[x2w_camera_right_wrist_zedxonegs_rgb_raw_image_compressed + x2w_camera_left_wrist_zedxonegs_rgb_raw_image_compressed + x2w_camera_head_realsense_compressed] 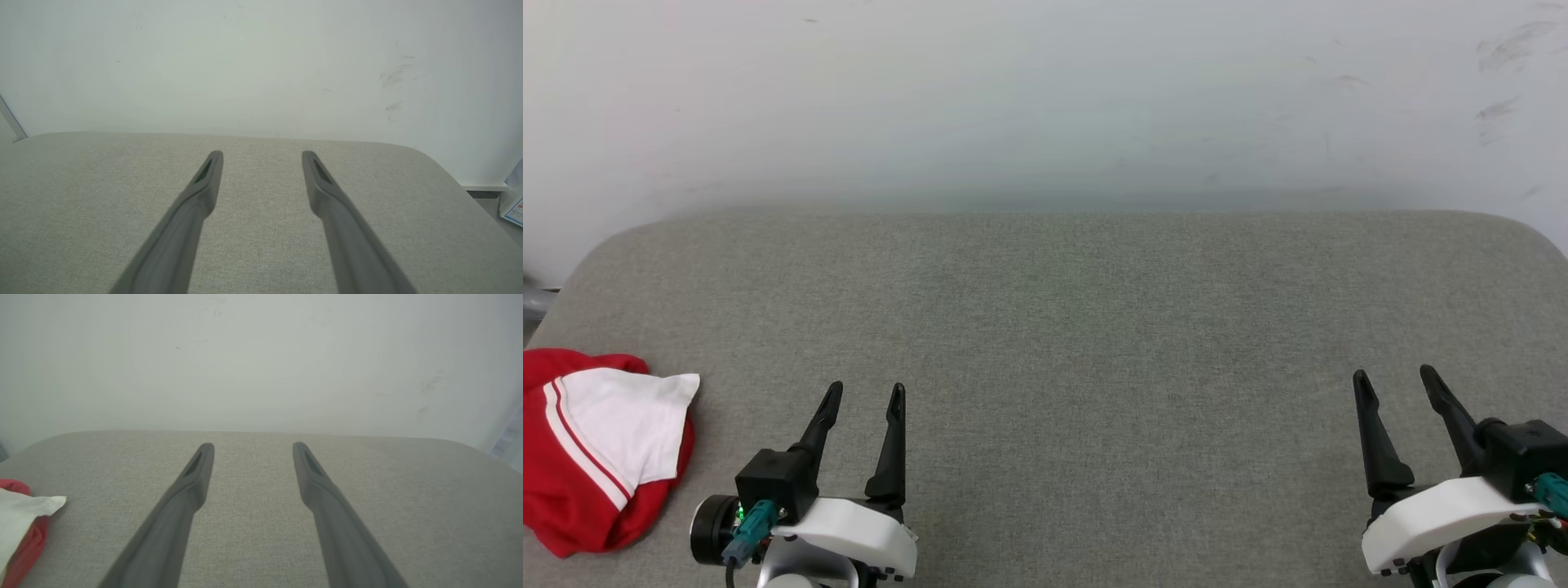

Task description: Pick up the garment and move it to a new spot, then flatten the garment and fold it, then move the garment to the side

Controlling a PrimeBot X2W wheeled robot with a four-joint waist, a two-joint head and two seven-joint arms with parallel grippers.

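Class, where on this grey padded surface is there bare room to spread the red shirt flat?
The widest bare stretch of grey padded surface runs from the wall down to the gap between left jaws and right jaws. It is crowded only at the near left corner, where the crumpled garment lies, clear of the left jaws.

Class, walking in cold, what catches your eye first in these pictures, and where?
The crumpled red garment with its white sleeve stands out at the near left edge of the grey surface. Then come the two end effectors, both open and empty: the left end effector just right of the garment, the right end effector at lower right.
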